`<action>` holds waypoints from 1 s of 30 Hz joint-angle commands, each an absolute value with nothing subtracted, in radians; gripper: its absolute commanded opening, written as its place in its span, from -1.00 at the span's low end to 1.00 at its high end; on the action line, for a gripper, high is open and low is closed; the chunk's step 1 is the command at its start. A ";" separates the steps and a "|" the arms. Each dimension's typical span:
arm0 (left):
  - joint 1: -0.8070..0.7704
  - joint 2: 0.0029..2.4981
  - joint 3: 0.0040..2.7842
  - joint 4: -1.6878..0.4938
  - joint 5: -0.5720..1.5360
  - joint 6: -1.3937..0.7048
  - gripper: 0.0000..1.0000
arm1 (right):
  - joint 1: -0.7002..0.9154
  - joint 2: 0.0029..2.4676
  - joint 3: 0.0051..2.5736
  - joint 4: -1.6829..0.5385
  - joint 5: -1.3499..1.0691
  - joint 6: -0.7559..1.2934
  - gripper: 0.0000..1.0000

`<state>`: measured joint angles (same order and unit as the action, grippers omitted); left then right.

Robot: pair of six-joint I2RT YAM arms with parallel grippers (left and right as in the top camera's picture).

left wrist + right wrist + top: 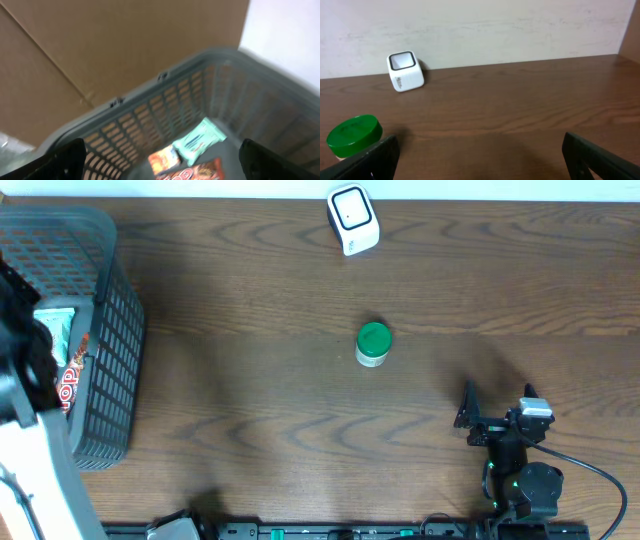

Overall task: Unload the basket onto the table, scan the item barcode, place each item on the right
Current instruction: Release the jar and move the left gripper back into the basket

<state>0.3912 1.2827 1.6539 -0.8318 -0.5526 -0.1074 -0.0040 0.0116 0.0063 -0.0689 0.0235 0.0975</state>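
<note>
Dark wooden table (250,410) fills the overhead view. Nearest the base, the right gripper (497,402) hangs low, its jaws spread wide with nothing between them. Ahead of it and to its left stands the green-lidded jar (373,344), upright, lid skyward (no barcode shows from here). Farther back sits the white scanner (353,220), roughly in line beyond the jar. The left gripper (160,167), likewise spread and empty, hovers over the grey basket (110,360), well apart from the jar. The right arm looks the nearer for the pick.
</note>
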 commanded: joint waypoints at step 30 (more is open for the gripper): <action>0.632 1.940 1.672 -1.056 -0.084 0.095 0.96 | 0.006 0.006 0.006 -0.072 0.032 0.088 0.99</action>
<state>0.6292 1.8820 1.6543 -1.0325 -0.1059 0.0277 -0.0040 0.0120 0.0063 -0.0692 0.0235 0.0975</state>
